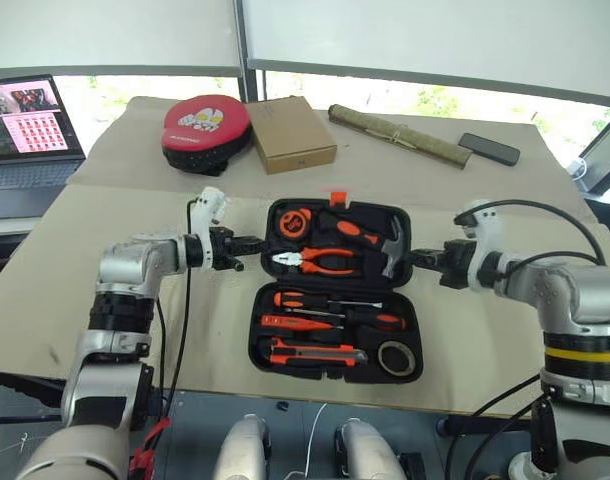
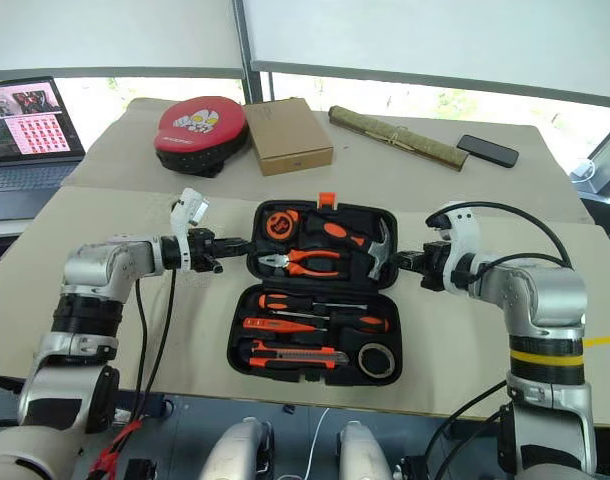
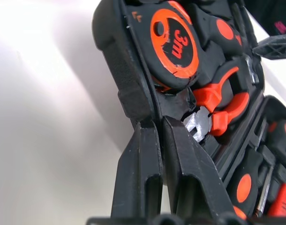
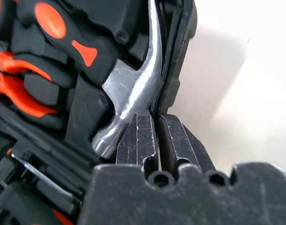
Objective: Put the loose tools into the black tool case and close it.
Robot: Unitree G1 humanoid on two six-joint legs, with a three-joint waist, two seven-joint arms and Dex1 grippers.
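Black tool case (image 1: 332, 290) lying open at table centre, tools (image 1: 325, 325) seated in both halves. Left gripper (image 1: 251, 243) pinched on lid's rim at 9 o'clock, right gripper (image 1: 417, 258) pinched on it at 3 o'clock. Opposed grips probably meant to swing lid level over the tools.

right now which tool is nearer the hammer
Right. The right tool is shut on the case rim beside the hammer head; the left tool grips the opposite rim, by the tape measure.
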